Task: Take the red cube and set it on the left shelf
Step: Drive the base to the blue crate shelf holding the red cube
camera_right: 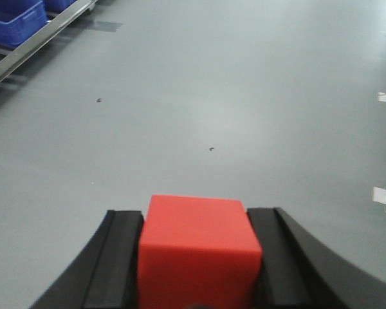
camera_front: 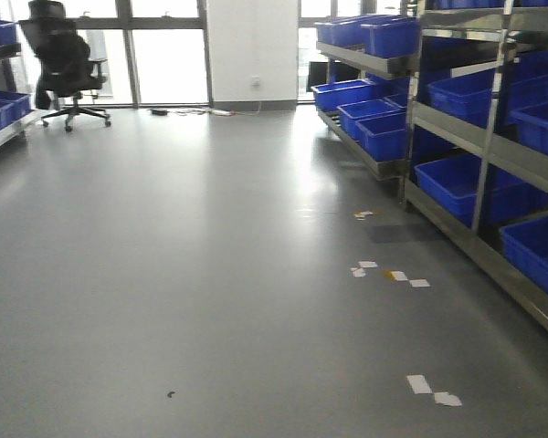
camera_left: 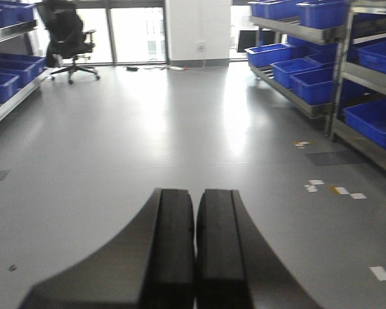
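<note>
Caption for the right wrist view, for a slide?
Right gripper shut on the red cube over grey floor; blue crate at upper left.

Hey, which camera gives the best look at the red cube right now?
The right wrist view: the red cube fills the bottom centre, clamped between the black fingers of the right gripper. The front-facing and left wrist views show none of it, only floor, shelving and blue bins.

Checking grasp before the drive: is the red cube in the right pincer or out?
In. The red cube sits clamped between the black fingers of the right pincer.
</note>
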`<action>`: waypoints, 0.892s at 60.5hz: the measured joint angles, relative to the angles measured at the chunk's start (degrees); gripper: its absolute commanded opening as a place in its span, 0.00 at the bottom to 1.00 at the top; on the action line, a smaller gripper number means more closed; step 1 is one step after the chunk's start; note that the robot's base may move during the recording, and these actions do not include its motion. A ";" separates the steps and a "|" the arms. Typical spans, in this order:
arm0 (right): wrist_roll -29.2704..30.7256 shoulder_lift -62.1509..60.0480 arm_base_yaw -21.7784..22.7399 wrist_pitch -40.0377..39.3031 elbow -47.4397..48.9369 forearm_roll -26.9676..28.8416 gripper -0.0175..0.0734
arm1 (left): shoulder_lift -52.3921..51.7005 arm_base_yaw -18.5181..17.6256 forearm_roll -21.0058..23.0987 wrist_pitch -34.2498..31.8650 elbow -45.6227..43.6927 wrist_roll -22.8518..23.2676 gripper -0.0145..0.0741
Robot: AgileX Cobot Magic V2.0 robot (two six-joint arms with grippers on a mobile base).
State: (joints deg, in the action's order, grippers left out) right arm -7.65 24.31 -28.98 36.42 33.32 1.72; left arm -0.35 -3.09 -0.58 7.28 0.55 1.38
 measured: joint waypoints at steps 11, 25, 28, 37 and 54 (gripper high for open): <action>0.00 0.00 0.00 0.00 -0.21 0.00 0.44 | 0.00 0.00 0.00 0.00 0.00 0.00 0.28; 0.09 0.00 0.00 0.34 -0.21 0.00 0.44 | 0.00 0.00 0.00 0.00 0.00 0.00 0.28; 0.09 0.00 0.00 0.34 -0.21 0.00 0.44 | 0.00 0.00 0.00 0.00 0.00 0.00 0.28; 0.09 0.00 0.00 0.47 -0.21 0.00 0.44 | 0.00 0.00 0.00 0.00 0.00 0.00 0.28; 0.09 0.00 0.00 0.47 -0.21 0.00 0.44 | 0.00 0.00 0.00 0.00 0.00 0.00 0.28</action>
State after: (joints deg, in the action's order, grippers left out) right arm -7.56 24.31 -28.98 36.89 33.10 1.72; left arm -0.35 -3.09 -0.58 7.28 0.55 1.38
